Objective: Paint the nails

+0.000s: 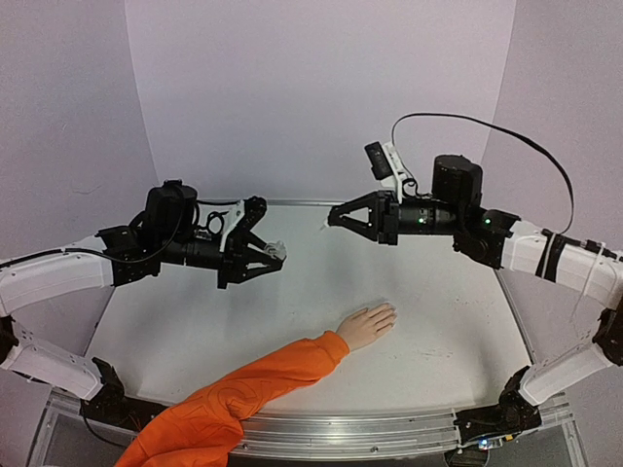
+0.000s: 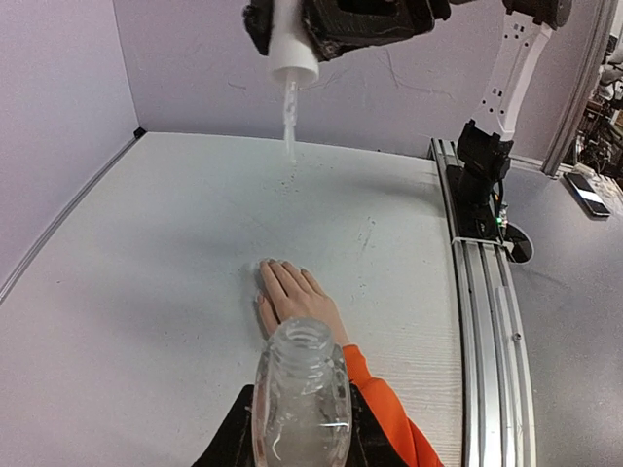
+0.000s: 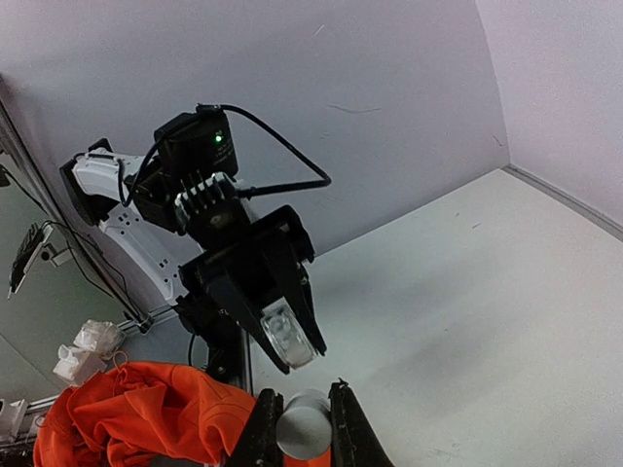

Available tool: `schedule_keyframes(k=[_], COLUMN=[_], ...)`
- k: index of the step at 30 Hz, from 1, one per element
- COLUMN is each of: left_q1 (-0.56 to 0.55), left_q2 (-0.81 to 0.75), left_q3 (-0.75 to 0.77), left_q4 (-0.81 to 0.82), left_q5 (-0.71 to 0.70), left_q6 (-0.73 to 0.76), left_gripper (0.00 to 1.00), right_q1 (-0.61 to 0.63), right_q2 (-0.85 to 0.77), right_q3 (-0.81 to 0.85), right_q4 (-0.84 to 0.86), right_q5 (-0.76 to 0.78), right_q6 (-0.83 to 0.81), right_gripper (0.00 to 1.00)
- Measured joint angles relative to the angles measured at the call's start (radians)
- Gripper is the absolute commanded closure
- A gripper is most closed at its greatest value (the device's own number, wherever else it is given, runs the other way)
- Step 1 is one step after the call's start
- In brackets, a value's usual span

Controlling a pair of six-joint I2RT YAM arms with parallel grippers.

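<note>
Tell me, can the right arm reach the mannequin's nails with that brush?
Probably yes: the right hand holds the brush above the table, and nothing lies between it and the nails.

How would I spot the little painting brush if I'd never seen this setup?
Above the pale table, find the right gripper. Pinched in it is a white cap with a thin brush sticking out; the left gripper, by contrast, holds a clear, capless bottle.

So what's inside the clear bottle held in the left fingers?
The clear bottle has an open neck. Its walls look transparent, with no coloured liquid showing. Its base is covered by the left fingers, so anything at the bottom cannot be seen.
</note>
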Motion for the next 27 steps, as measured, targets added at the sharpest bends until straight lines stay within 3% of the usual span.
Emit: schedule_keyframes(k=[5, 11, 27], left_q1=[-0.01, -0.021, -0.032], left_q2=[-0.004, -0.005, -0.005], left_q3=[-0.006, -0.009, -0.01], left_q4=[-0.01, -0.011, -0.014], left_q5=[-0.011, -0.058, -0.088], left_q6=[0.07, 0.098, 0.11], left_gripper=[1.0, 1.0, 1.0], right_q1=[0.084, 0.163, 0.188], right_q2=[0.105, 0.122, 0.122], right_q3=[0.111, 0.135, 0.148], right_q4=[-0.023, -0.037, -0.102], right_q5=[0.026, 0.099, 0.218], right_q6=[0.0, -0.004, -0.043], right_gripper=[1.0, 1.0, 1.0])
